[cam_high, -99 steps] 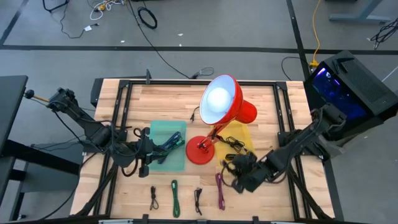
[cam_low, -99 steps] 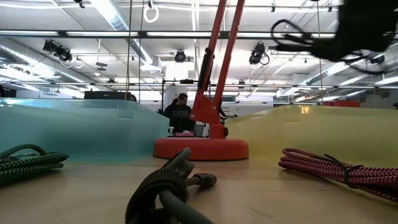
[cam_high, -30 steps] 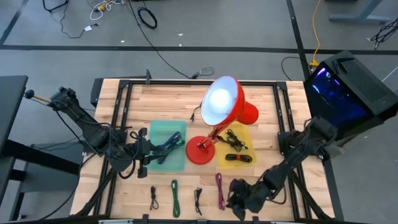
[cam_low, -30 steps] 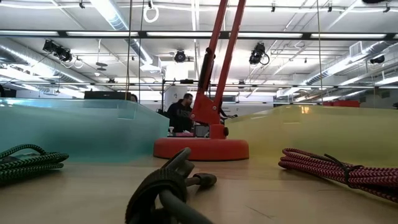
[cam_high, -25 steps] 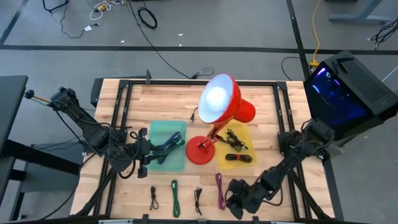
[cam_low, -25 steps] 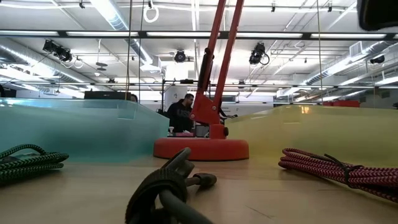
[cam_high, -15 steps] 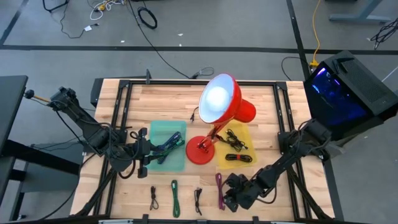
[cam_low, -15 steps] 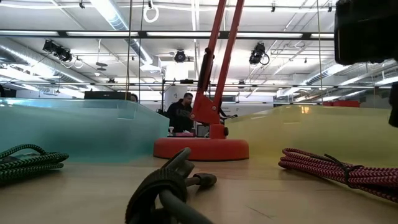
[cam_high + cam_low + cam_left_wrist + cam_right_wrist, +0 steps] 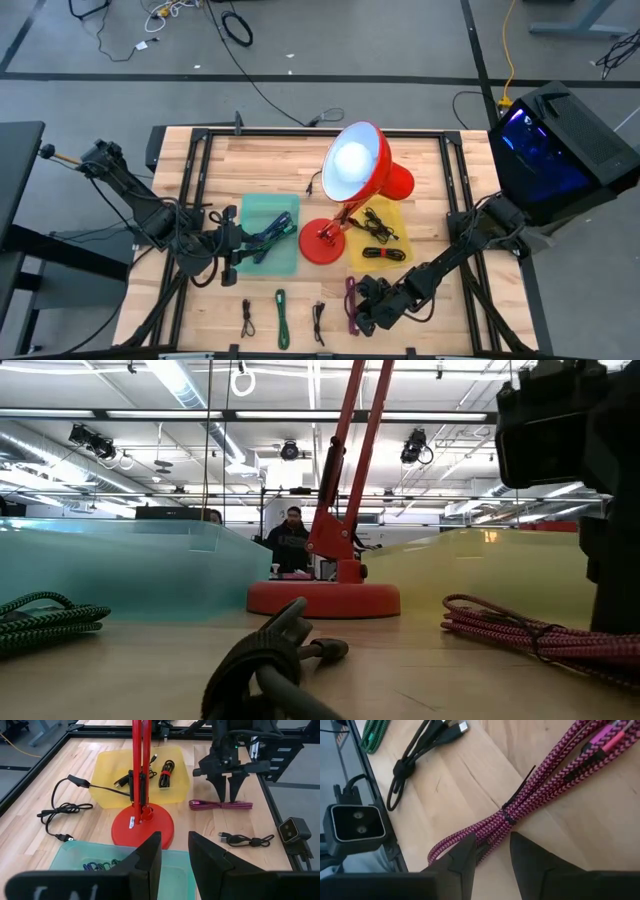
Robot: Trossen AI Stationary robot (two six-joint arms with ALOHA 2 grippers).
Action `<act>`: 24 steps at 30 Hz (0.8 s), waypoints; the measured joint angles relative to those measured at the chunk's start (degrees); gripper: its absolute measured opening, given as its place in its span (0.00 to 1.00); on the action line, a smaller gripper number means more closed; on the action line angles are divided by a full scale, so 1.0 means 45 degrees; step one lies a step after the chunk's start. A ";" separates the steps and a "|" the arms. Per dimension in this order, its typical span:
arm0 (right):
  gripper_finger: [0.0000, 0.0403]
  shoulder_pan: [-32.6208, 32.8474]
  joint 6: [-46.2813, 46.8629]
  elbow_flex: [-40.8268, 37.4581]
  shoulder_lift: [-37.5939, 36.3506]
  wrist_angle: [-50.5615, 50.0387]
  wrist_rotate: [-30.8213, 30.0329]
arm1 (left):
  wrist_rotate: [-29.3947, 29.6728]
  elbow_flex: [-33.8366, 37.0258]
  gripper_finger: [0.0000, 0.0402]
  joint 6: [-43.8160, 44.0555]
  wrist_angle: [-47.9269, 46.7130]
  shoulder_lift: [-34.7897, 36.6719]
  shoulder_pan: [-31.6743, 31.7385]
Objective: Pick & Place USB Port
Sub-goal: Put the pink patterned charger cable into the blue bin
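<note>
A magenta braided cable, bundled with a tie, (image 9: 352,300) (image 9: 530,785) lies flat on the wood near the table's near edge. My right gripper (image 9: 362,312) (image 9: 489,854) points down over it and is open, one finger on each side of the bundle near one end (image 9: 220,805). In the low view a dark finger (image 9: 612,575) comes down at the cable (image 9: 520,632). My left gripper (image 9: 230,255) (image 9: 175,855) is open and waits above the teal tray (image 9: 262,208). My right gripper comes from above with its fingers (image 9: 462,857) across the magenta bundle, close to its looped end (image 9: 470,845). The bundle lies on the table between the open fingers. Whether the fingers touch it I cannot tell.
The red desk lamp's base (image 9: 322,243) stands between the teal tray and the yellow tray (image 9: 400,238), which holds black cables. A black cable (image 9: 318,322), a green one (image 9: 281,318) and another black one (image 9: 247,318) lie along the near edge. A small camera (image 9: 357,822) sits there too.
My right gripper has moved toward the near edge to the magenta cable and come down over it, fingers astride. In the low view the cable's left end now sits slightly differently. The left arm has kept still.
</note>
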State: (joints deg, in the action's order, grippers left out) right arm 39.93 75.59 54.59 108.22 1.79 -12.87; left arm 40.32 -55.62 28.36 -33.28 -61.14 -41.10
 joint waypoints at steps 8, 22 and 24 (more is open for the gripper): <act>0.30 -0.0320 -0.0122 0.0000 0.0000 0.0264 0.0094 | 0.0000 -0.0002 0.26 0.0004 -0.0009 0.0000 0.0000; 0.30 -0.0608 0.0267 0.0029 0.0441 0.0567 -0.0080 | 0.0029 0.0000 0.26 -0.0007 -0.0009 0.0000 0.0000; 0.30 -0.0609 0.0247 0.0047 0.0562 0.0675 -0.0107 | 0.0034 0.0000 0.26 -0.0010 -0.0014 0.0000 -0.0001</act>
State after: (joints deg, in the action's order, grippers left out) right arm 37.18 76.70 54.80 110.75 4.82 -13.35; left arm 40.47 -55.61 28.32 -33.34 -61.14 -41.11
